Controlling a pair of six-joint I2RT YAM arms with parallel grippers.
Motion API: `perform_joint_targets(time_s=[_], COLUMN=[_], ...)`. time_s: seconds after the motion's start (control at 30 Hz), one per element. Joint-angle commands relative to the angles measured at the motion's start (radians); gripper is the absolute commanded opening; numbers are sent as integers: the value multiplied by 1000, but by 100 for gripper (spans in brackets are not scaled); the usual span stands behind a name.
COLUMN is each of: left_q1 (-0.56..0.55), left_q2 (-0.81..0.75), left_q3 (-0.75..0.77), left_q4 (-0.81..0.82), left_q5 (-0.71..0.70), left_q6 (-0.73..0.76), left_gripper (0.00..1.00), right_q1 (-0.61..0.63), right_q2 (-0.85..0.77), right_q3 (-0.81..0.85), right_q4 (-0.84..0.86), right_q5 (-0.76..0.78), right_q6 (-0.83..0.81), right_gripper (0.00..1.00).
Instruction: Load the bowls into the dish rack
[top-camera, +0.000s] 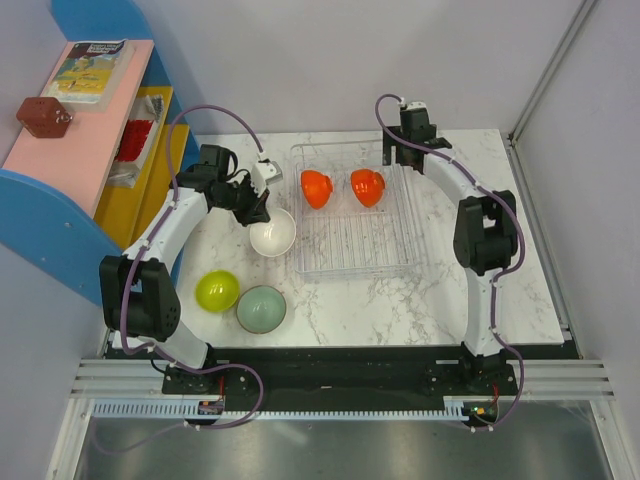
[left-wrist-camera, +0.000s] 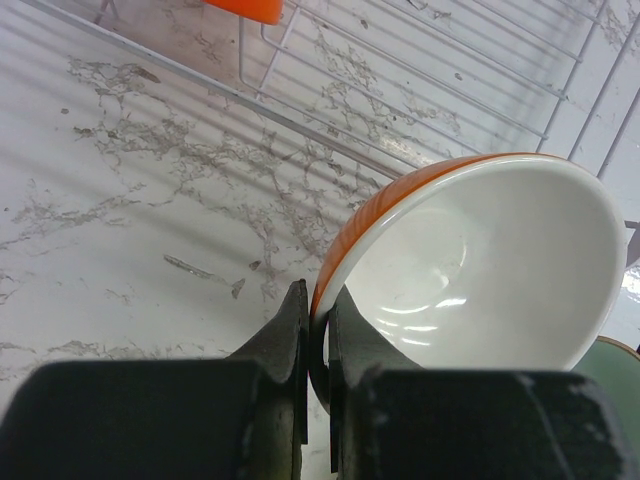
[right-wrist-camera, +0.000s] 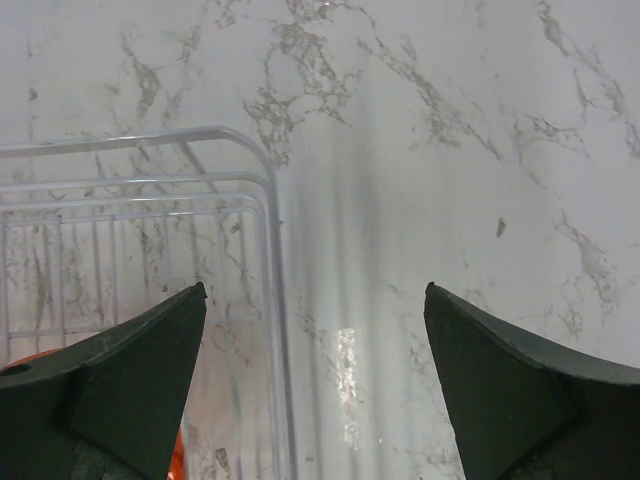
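The clear dish rack (top-camera: 405, 262) sits mid-table with two red-orange bowls (top-camera: 316, 188) (top-camera: 367, 186) standing on edge at its far end. My left gripper (top-camera: 257, 208) is shut on the rim of an orange bowl with a white inside (top-camera: 272, 236), just left of the rack; in the left wrist view the rim (left-wrist-camera: 330, 290) sits pinched between my fingers. A lime-yellow bowl (top-camera: 217, 290) and a pale grey-green bowl (top-camera: 261, 308) rest near the front left. My right gripper (right-wrist-camera: 315, 300) is open and empty above the rack's far right corner (right-wrist-camera: 255, 150).
A blue, pink and yellow shelf unit (top-camera: 90, 150) stands at the far left with a book and a brown object on top. The marble table (top-camera: 480, 300) ends close to the right arm.
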Motion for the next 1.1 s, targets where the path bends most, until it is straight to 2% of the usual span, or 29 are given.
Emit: perform_joint_targets(time_s=[0.0, 0.07, 0.1, 0.2, 0.23, 0.3, 0.33, 0.43, 0.47, 0.57, 0.83, 1.0, 1.07], left_q1=[-5, -7, -7, -10, -10, -16, -17, -21, -30, -60, -174, -215, -235], left_q2=[-50, -58, -61, -81, -88, -90, -87, -72, -44, 10, 184, 260, 271], left_q3=[38, 46, 50, 64, 69, 87, 93, 121, 134, 205, 391, 496, 518], left_q4=[12, 11, 12, 11, 12, 11, 11, 15, 17, 15, 17, 17, 15], left_q5=[65, 75, 81, 115, 138, 158, 184, 233, 247, 229, 62, 6, -18], left_q6=[-37, -40, -42, -43, -40, -39, -34, -20, -28, -61, -92, -115, -123], left_gripper=[2, 2, 2, 2, 2, 2, 2, 2, 2, 2, 2, 2, 2], right_q1=[-27, -39, -43, -62, -72, -83, -92, -97, -99, -93, -57, -30, -22], right_q2=[-113, -140, -151, -191, -200, -238, -252, -307, -324, -346, -429, -495, -512], right_q3=[-18, -24, -27, -35, -35, -44, -64, -123, -139, -199, -360, -496, -530], right_q4=[12, 16, 18, 19, 16, 4, 4, 4, 4, 2, 25, 159, 246], right_q5=[-23, -88, -186, -324, -446, -545, -666, -826, -974, -1180, -1339, -1359, -1373], right_q6=[11, 18, 23, 49, 55, 95, 106, 138, 146, 198, 204, 278, 360], right_gripper=[98, 97, 97, 97, 96, 96, 96, 96, 95, 93, 98, 98, 98])
